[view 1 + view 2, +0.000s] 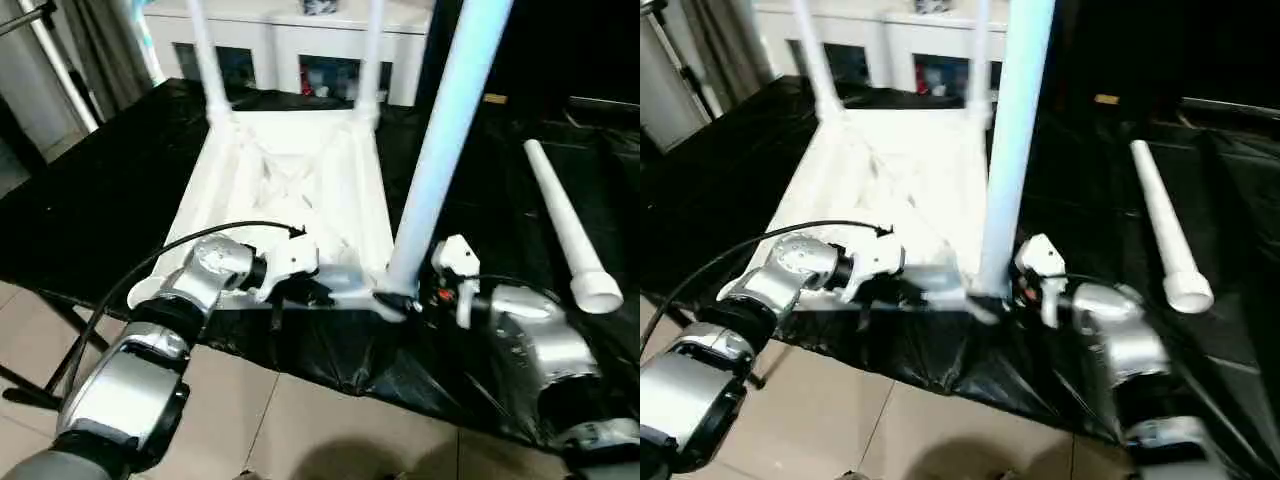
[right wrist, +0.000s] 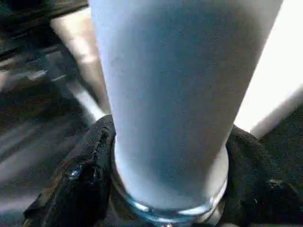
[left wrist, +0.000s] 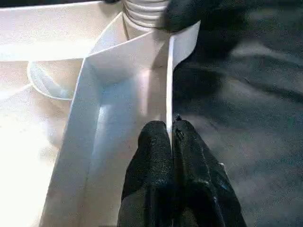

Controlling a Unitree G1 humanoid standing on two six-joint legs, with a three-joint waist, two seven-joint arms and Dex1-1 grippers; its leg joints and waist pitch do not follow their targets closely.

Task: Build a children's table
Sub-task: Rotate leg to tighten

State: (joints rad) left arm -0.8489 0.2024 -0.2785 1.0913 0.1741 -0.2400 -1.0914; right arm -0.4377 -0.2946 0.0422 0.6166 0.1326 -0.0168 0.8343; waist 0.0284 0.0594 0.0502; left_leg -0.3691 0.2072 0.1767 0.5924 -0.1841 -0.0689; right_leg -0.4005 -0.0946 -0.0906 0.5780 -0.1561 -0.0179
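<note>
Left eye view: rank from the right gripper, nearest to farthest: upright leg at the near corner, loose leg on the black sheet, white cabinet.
From the right gripper:
1. Upright leg, between its fingers at the tabletop's near right corner.
2. Loose leg, lying on the black sheet off to the right.
3. White cabinet, at the far end behind the tabletop.

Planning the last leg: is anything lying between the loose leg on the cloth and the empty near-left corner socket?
Yes. The left gripper, shut on the tabletop rim, and the upright leg with the right gripper around its base sit along that path to the loose leg.
</note>
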